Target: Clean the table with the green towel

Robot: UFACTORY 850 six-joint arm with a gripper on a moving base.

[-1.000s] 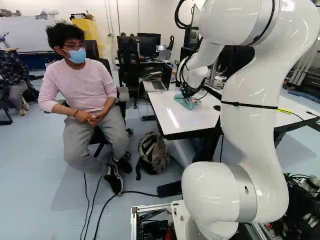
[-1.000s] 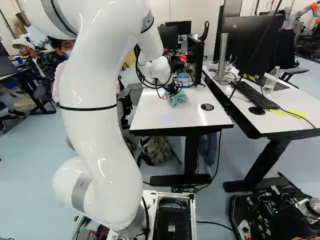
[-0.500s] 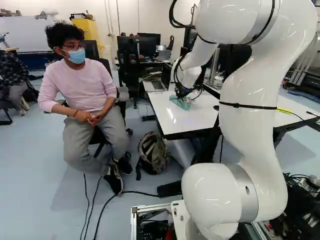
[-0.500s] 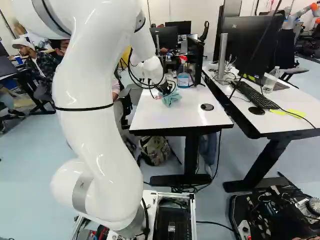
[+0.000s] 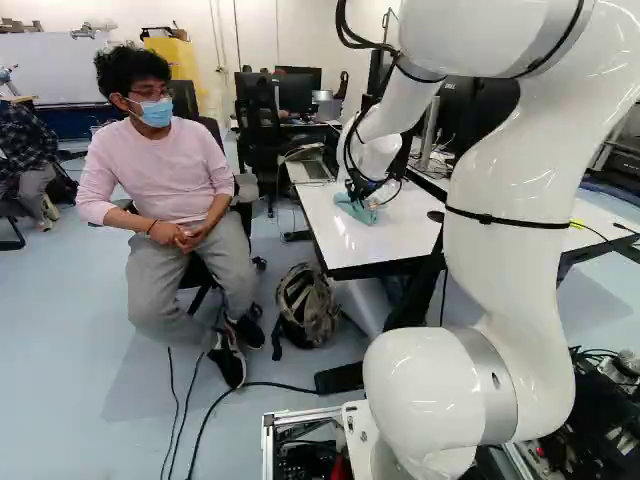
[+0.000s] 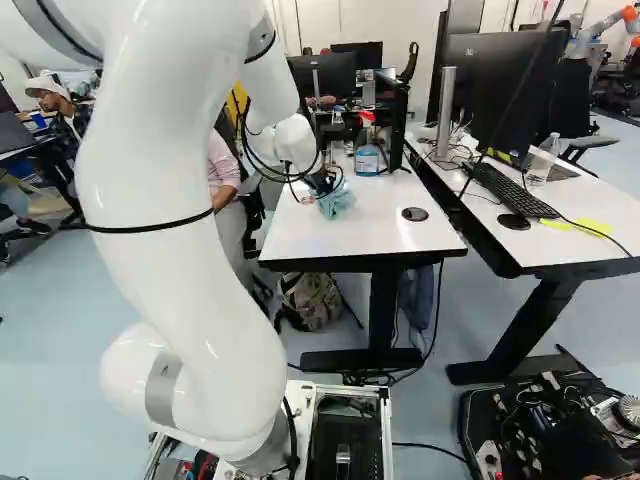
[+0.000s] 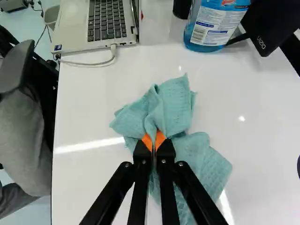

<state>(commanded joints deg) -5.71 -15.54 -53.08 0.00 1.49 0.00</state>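
Specifically, the left base view shows the pincer (image 5: 361, 190) at the green towel (image 5: 354, 209), which lies on the counter (image 5: 375, 242). Right base view: a bottle (image 6: 367, 161) stands beyond the towel. Wrist view: the pincer (image 7: 153, 140) is clamped on bunched towel fabric; a laptop (image 7: 77, 26) sits ahead.

white label (image 7: 216, 26): blue bottle (image 7: 193, 41) | lettering (image 7: 261, 42): black panel (image 7: 276, 21) | sticker (image 7: 58, 47): laptop (image 7: 72, 26)

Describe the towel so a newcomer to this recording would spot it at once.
Find the white-topped table ahead of the arm, with a laptop and a bottle of blue liquid at its far end. The towel lies nearer, its middle pinched in the jaws. Unlike those rigid neighbours, it is soft, crumpled, pale blue-green cloth.
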